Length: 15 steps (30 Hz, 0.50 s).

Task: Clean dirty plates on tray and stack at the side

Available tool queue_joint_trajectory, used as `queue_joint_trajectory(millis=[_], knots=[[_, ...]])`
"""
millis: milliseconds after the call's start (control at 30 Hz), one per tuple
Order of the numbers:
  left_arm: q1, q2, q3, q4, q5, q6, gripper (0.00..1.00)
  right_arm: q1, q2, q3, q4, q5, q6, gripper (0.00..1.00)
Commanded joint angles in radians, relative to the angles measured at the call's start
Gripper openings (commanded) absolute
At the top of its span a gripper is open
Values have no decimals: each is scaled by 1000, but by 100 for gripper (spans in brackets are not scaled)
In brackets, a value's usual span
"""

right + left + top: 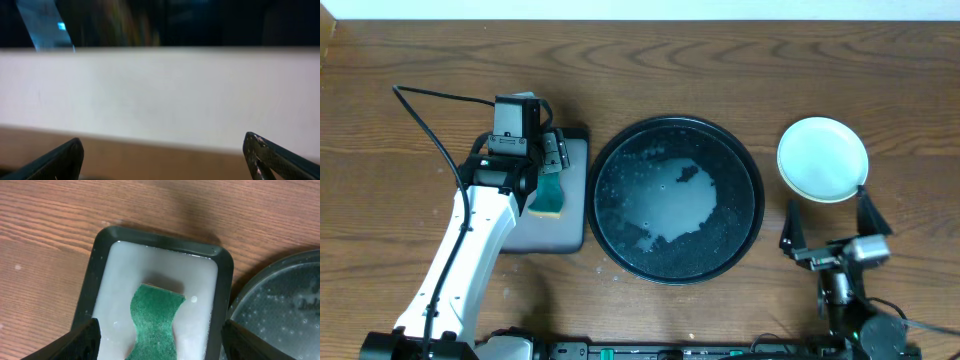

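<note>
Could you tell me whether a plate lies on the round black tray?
No, the tray holds only a wet film; the plate sits beside it.

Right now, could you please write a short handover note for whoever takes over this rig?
Left gripper: open, over the sponge lying in the small rectangular tray.
Right gripper: open, empty, close to the plates.
Plates: at the table's right side, off the round tray; only the top one shows from above.
Done: the round tray holds no plates, just a wet film.
Left: probably only checking the stack; its count cannot be told.
</note>
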<state>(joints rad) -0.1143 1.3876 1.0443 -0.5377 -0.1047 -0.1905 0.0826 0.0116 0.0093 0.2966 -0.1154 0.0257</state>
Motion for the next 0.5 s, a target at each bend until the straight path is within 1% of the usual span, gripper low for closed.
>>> queue_joint_trajectory(millis=[0,100,233,467], knots=[[-2,3,12,1,-9,-6,78,-3,-6,-4,-63,5,26,99],[-2,3,12,1,-8,-6,78,-3,-6,-4,-177,37,25,99],[-2,3,12,1,-8,-6,78,-2,-6,-4,-371,89,26,99],[-2,3,12,1,-8,-6,78,-2,-7,-4,-371,107,18,99]])
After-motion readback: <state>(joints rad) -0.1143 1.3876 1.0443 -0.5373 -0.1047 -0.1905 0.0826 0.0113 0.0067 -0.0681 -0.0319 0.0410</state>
